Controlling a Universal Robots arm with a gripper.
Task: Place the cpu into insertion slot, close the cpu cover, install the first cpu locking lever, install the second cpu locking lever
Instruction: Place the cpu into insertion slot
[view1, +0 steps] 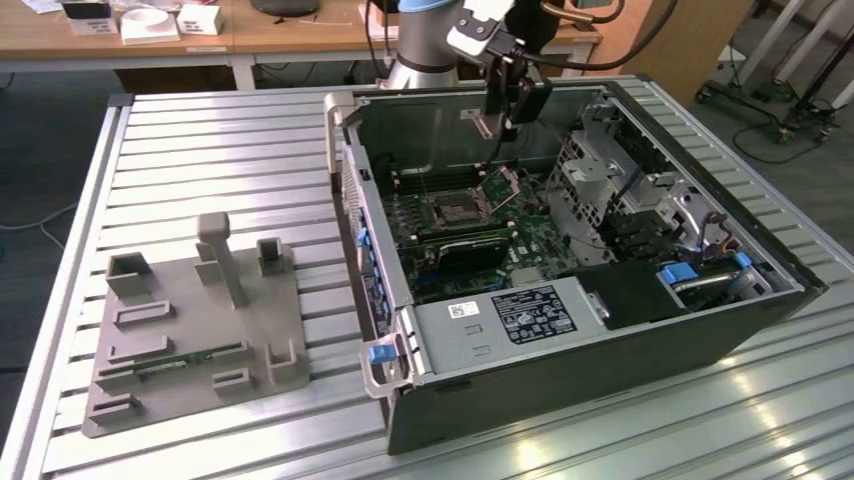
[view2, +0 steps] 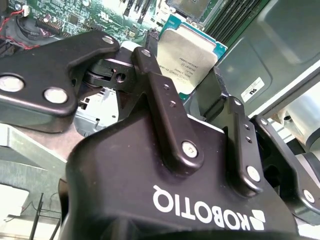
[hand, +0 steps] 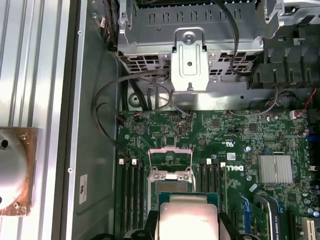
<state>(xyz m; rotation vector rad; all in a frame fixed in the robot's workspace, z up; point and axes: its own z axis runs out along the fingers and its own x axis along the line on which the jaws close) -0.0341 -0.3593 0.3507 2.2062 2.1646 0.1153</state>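
Cpu (view2: 189, 55) clamped by opposite edges between pincer (view2: 182, 67) fingers (view2: 160, 90), metal top toward second wrist camera. Edge grip likely spares contact side. Pincer hangs inside open case (view1: 601, 370), over board (hand: 200, 130); cpu aloft, not yet seated. Slot (view1: 447, 212) below, seemingly bare. Cover (view1: 505, 183) tilted up, leaving slot free for chip. Case lies on side on ribbed desk (view1: 227, 150), so board faces up for top-down reach.

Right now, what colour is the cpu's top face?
The cpu is silvery-grey, green-edged; second wrist view shows it best.
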